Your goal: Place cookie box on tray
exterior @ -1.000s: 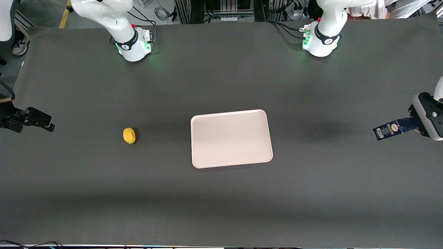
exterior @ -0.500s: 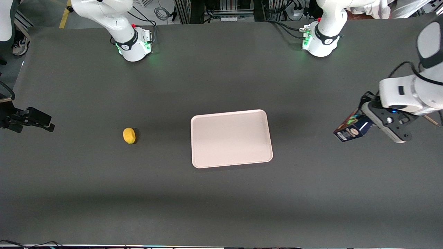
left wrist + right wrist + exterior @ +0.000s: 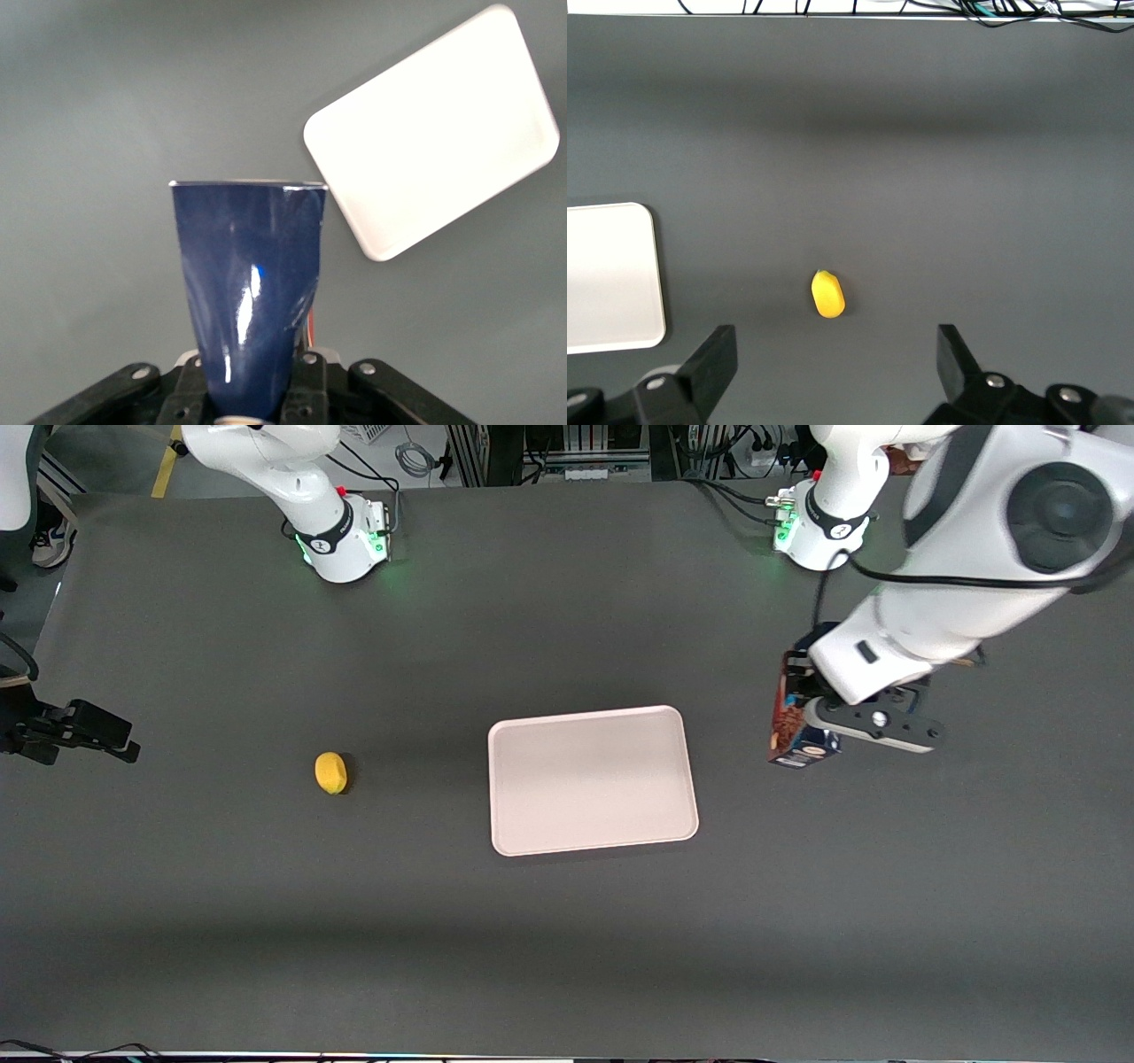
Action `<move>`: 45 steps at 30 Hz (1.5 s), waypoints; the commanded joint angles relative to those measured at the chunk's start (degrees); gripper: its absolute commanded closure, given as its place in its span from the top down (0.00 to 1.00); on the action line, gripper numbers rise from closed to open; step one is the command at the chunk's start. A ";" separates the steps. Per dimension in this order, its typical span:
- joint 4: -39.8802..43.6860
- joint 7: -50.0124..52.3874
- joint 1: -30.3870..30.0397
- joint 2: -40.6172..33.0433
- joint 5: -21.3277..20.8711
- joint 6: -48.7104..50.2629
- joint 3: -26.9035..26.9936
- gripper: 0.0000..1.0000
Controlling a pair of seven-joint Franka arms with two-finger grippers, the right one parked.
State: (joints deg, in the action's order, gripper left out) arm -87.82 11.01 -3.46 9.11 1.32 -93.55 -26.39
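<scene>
While the gripper (image 3: 802, 722) hung above the table beside the tray (image 3: 592, 779), toward the working arm's end, it clamped the cookie box (image 3: 791, 717) upright. Its fingers were mostly hidden by the box, which was clear of the tray.
</scene>
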 commanded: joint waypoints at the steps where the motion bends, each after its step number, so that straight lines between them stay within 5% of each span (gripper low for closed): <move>1: -0.33 18.93 -0.06 1.17 -3.35 -0.66 -4.63 0.02; 6: -2.79 30.64 0.29 2.32 -3.61 -4.00 -7.97 0.03; 20: -10.70 41.54 1.35 5.65 -10.81 -19.55 -14.03 0.03; 25: -11.06 46.65 1.61 9.25 -18.98 -21.32 -16.93 0.03; 45: -14.49 62.20 3.10 22.44 -38.31 -31.07 -17.29 0.05</move>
State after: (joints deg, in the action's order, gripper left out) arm -102.61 67.64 -1.33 28.31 -31.45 -123.43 -43.34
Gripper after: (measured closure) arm 0.744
